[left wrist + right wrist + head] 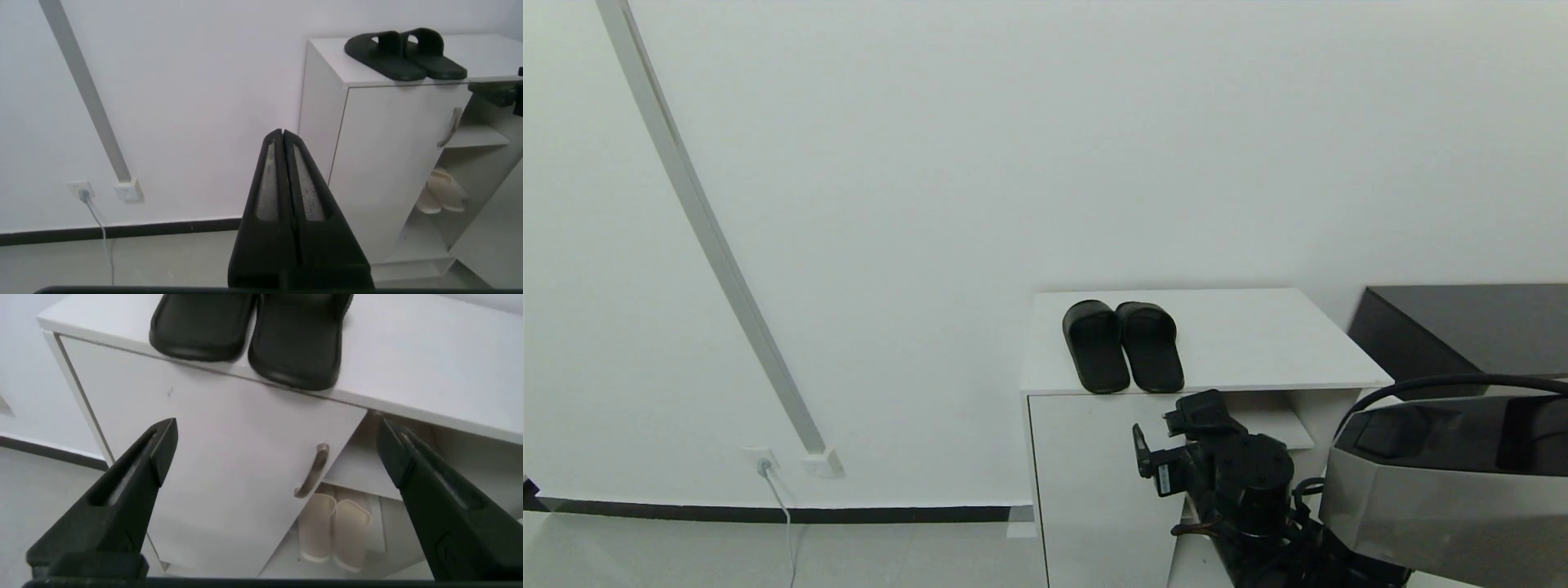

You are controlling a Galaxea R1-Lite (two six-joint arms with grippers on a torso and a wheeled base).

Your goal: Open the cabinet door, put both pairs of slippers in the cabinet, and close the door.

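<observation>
1 pair of black slippers (1123,347) lies on the cabinet (1258,335) top at its front edge. The door (1086,490) stands ajar, with 1 pale pair (333,531) inside. The right gripper (276,429) has its fingers spread wide and empty before the handle (311,469); the left gripper (283,135) has its fingers pressed together, holding nothing.

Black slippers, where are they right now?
In the head view, the pair of black rubber slide slippers lies on top of the white wooden cabinet, at its front left edge, above the partly open door.
</observation>
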